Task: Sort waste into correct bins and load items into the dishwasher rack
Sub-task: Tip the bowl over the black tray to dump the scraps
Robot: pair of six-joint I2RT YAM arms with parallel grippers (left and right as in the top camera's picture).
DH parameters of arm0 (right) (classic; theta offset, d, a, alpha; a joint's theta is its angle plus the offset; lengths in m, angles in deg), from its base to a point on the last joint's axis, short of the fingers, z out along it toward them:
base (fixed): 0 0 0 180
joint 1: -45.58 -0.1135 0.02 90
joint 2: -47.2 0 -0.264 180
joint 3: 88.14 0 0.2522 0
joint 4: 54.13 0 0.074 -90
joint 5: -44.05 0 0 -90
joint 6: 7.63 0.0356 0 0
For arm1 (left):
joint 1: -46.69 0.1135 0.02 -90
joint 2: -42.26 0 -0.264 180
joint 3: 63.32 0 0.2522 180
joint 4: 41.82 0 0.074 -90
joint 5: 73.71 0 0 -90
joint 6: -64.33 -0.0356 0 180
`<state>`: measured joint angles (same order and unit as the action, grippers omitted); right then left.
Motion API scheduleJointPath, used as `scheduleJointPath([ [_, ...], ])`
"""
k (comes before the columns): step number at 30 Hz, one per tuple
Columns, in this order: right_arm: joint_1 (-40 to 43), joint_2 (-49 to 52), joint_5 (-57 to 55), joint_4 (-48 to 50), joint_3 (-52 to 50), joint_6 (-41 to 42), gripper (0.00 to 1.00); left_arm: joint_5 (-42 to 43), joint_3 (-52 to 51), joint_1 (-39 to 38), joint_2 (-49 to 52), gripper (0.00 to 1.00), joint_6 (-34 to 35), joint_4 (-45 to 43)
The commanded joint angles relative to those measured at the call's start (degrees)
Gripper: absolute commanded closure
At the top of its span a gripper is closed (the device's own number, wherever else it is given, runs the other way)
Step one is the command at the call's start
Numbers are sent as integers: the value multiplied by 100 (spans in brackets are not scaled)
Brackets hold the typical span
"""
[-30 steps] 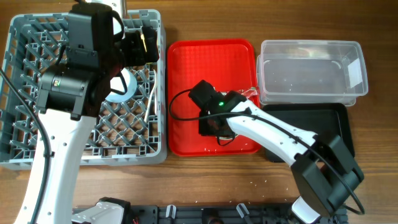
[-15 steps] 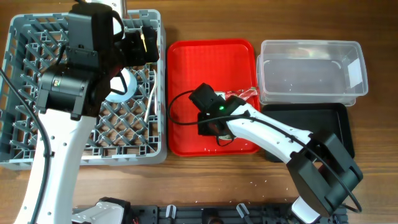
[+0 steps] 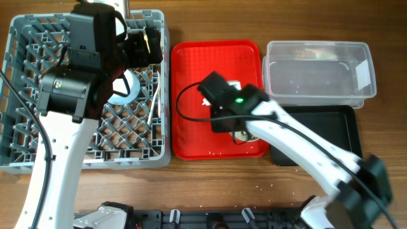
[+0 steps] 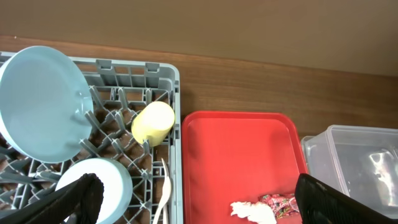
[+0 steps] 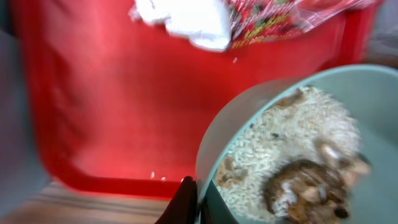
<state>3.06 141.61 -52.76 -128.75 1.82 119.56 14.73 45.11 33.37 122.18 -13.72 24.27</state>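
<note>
Overhead: on the left of the wooden counter (image 3: 210, 184), the grey rack (image 3: 25, 127), with the left arm stretched across it. In the rack, just right of that arm, part of a blue bowl (image 3: 124, 94) and a white spoon (image 3: 154, 105). Just beside the rack, a red tray (image 3: 191, 70). Right of that, a clear tub (image 3: 318, 76) on the far side and a black tray (image 3: 331, 117) on the near side, close together. Over the near right part of the red tray, the right end effector (image 3: 230, 124), its arm blurred; under it, a sliver of a green bowl (image 3: 242, 135). No telling from here how either end effector stands.

Left wrist: left end effector (image 4: 198, 186) spread wide, nothing between its dark fingers (image 4: 74, 199). Below, in the rack, a pale blue plate (image 4: 40, 102) standing on edge among the pegs and a yellow cup (image 4: 152, 122) lying on its side near it. Nearer the camera, the blue bowl and the spoon. On the red tray, toward the side by the tub, a crumpled white napkin (image 4: 252, 211) touching a shiny red wrapper (image 4: 280, 202).

Right wrist, blurred: right end effector pinching the rim of the green bowl, one dark finger (image 5: 183, 202) tight against the outer wall, the other hidden. In the bowl, pale rice (image 5: 280, 140) and brownish scraps (image 5: 305, 183). Beyond, on the red tray, the napkin and the wrapper, apart from the bowl. A few white crumbs (image 5: 152, 175) on the tray floor.
</note>
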Motion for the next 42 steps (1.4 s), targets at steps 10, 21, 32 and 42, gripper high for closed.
scheduleJointPath([
  [10,2885,-2103,238,-966,-306,-400,96,68,-4,33,0,0,72,-15],
  [21,5421,-2168,3554,105,-1733,-1676,96,68,-4,33,0,0,72,-15],
  [32,9366,-2461,7779,647,-3587,-3615,96,68,-4,33,0,0,72,-15],
  [42,9661,-2461,8964,1182,-3589,-3101,96,68,-4,33,0,0,72,-15],
])
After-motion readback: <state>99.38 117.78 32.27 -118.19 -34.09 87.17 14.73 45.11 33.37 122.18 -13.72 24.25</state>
